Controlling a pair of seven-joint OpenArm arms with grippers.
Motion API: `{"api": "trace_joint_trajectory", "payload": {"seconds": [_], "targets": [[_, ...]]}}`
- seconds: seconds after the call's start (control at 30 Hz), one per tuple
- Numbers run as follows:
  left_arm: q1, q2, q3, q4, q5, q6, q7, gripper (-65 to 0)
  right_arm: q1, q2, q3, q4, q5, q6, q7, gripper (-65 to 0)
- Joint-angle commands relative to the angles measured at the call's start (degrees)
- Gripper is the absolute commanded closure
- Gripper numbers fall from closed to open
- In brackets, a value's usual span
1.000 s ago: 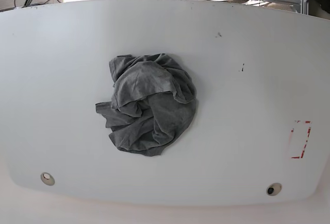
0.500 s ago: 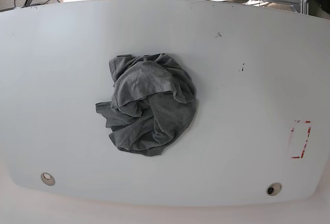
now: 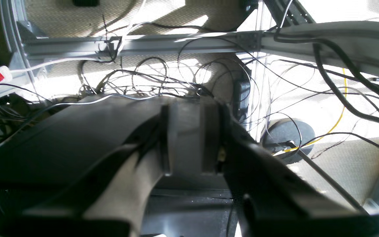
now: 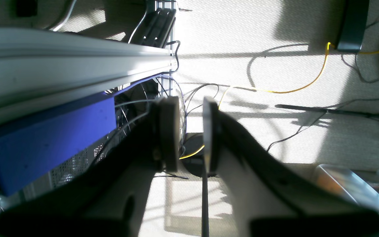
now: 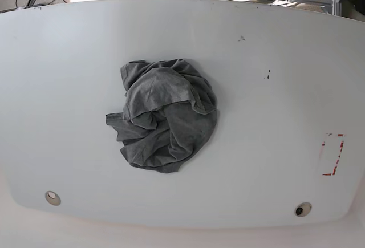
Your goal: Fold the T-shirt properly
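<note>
Charcoal-grey thin-fabric T-shirt (image 5: 164, 117) lies crumpled in a loose heap near the middle of the white rounded table (image 5: 274, 100), unfolded. Neither arm reaches it; both grippers are off the table, well apart from the cloth. Right gripper (image 4: 191, 135): dark fingers slightly parted, a narrow gap between the pads, nothing held, carpet and cables behind. Left gripper (image 3: 191, 138): fingers look near together, empty; the gap is too blurred to judge.

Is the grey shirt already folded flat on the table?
No. In the base view the T-shirt lies in a crumpled heap near the middle of the white table, with neither arm over it.
</note>
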Motion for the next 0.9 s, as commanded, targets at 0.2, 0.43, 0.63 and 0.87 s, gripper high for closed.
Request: {"api": "trace_joint_trajectory", "payload": {"seconds": [0.2,0.43,0.63,0.87], "targets": [[5.53,-0.84,-2.13,5.87,0.05,-0.12,-0.21,-9.8,-5.19,0.37,0.27,4.97,0.59,0.32,0.33,-11.7],[8.01,-0.55,-3.91,8.89,0.07,-0.34,-0.15,-9.8,-7.22,0.43,0.33,7.62,1.45,0.25,0.41,-11.8],[11.78,-0.35,-5.65,13.51,0.02,-0.1,0.11,-10.1,-10.31,0.44,0.26,11.57,2.01,0.26,-0.06,-11.6],[16.12,-0.01,-7.93,19.62,-0.12,-0.14,0.41,-10.6,-13.96,0.59,0.24,17.54,3.31,0.38,-0.08,-11.6]]}}
